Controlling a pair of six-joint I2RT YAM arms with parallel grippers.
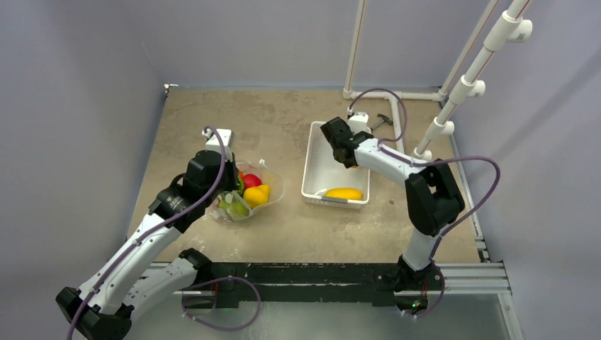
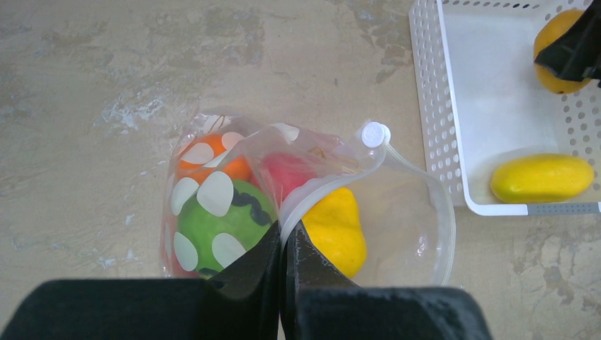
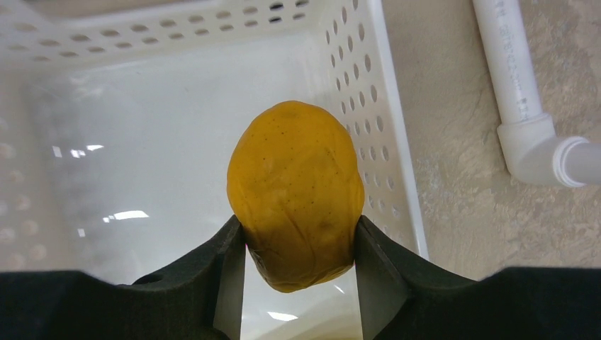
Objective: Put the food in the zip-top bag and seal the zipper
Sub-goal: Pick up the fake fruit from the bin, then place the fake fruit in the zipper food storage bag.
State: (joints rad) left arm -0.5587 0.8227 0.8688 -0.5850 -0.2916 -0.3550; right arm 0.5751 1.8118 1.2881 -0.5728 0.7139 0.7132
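The clear zip-top bag [image 2: 418, 234] lies on the table with its mouth held up. Inside it are a dark-striped green fruit [image 2: 220, 219], a yellow one [image 2: 339, 227], a red one [image 2: 287, 173] and an orange one [image 2: 212, 166]. My left gripper [image 2: 285, 234] is shut on the zipper [image 2: 312, 193] at the mouth's left edge. In the white basket [image 3: 368, 106], my right gripper [image 3: 299, 230] is shut on an orange-yellow fruit [image 3: 294, 184], with both fingers pressing its sides. A long yellow fruit [image 1: 344, 193] lies at the basket's near end.
The zipper's white slider [image 2: 373, 134] sits at the far end of the bag's mouth. White pipes [image 3: 510, 78] run along the table right of the basket [image 1: 310, 163]. The bag [image 1: 273, 185] lies left of the basket, with bare table between them.
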